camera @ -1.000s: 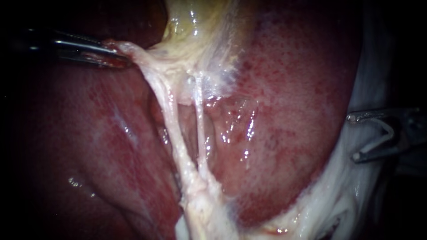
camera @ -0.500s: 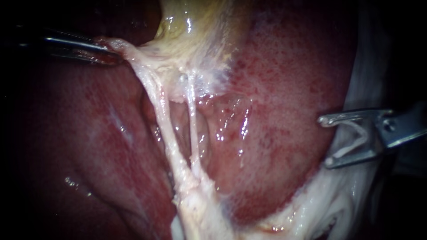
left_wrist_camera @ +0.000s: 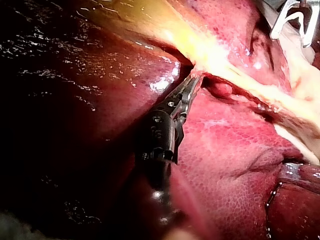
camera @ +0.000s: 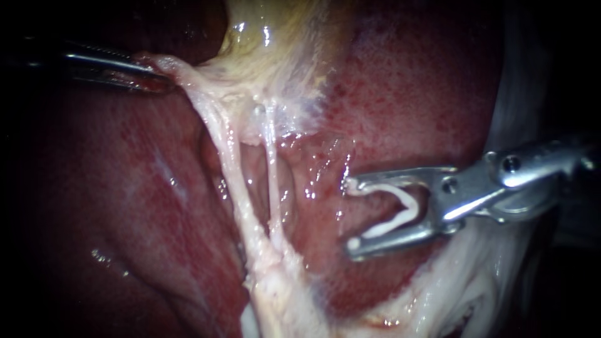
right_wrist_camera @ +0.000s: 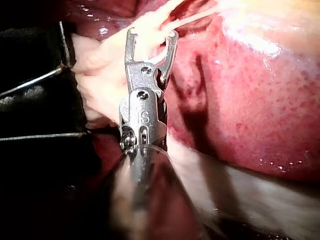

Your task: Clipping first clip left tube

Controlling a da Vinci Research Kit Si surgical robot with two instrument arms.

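The right instrument (camera: 350, 213) has been advanced left, still right of both tubes, with a white clip (camera: 400, 213) held between its wide-spread jaws. Pale tissue (camera: 183, 70) is clamped in the left instrument (camera: 159, 78).

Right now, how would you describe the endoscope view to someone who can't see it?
My right instrument, holding an open white clip, sits right of two pale tubes stretched over the red liver; my left instrument grips pale tissue at upper left.

Dark, unlit surround past tissue. Strong light, wet glints on liver (camera: 400, 106). Black panel (right_wrist_camera: 30, 65) beside pale tissue.
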